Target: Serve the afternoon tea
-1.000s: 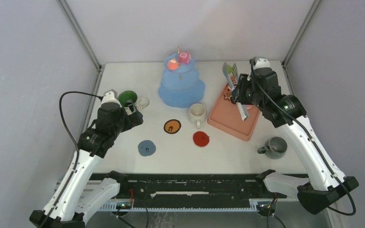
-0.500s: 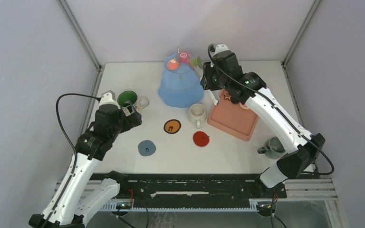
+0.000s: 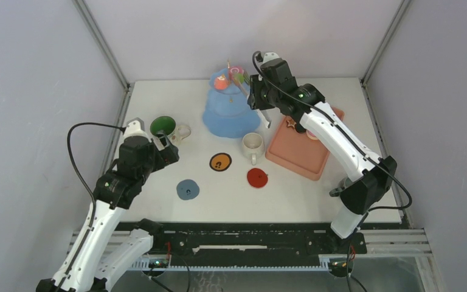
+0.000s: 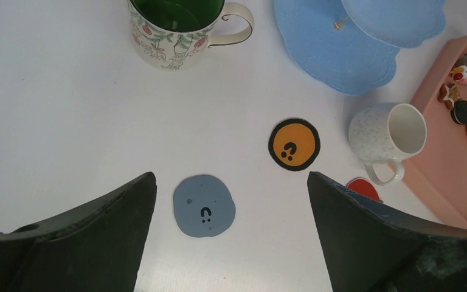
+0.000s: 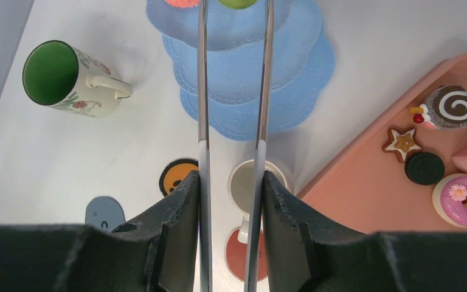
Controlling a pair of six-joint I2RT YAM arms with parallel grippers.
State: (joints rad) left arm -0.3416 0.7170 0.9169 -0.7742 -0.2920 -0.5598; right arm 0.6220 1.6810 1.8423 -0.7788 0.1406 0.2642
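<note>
At the bench's 12 o'clock, the right end effector [image 5: 231,201] clamps tongs [image 5: 202,91] that pinch a green round [image 5: 238,3] over the top tier of the blue stand [image 5: 292,67]. Released off-centre, it could roll off the rim. The left end effector [image 4: 231,179] gapes wide, empty.

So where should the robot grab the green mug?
Probably by the rim, coming straight down from above. The green mug stands upright with its mouth open, so one finger can go inside and one outside, on the side away from its handle.
</note>
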